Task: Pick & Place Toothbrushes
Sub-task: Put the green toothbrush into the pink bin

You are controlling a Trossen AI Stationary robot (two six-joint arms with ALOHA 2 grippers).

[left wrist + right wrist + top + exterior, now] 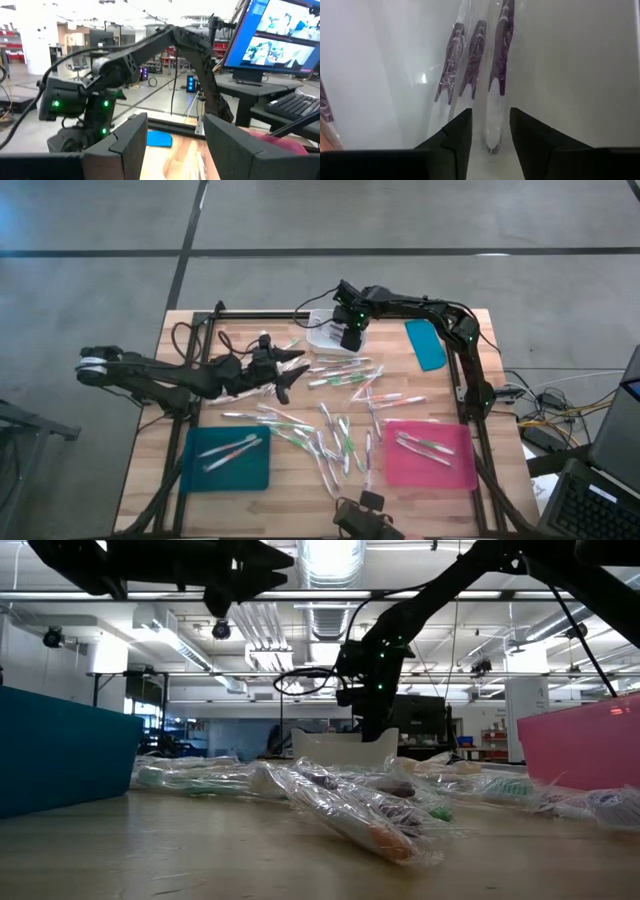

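Right wrist view: right tool (490, 131) points straight down into the white bin (580, 75), fingers parted with a gap, nothing clamped. A wrapped toothbrush (496, 75) lies right below that gap, long axis running away from the tool, roughly in line with the fingers; two more wrapped ones just beside it. Judgement: no jaw rotation looks needed before closing. High view: left tool (290, 372) hangs released over the counter (150, 480), near the loose toothbrushes (340, 435), well apart from the bin.
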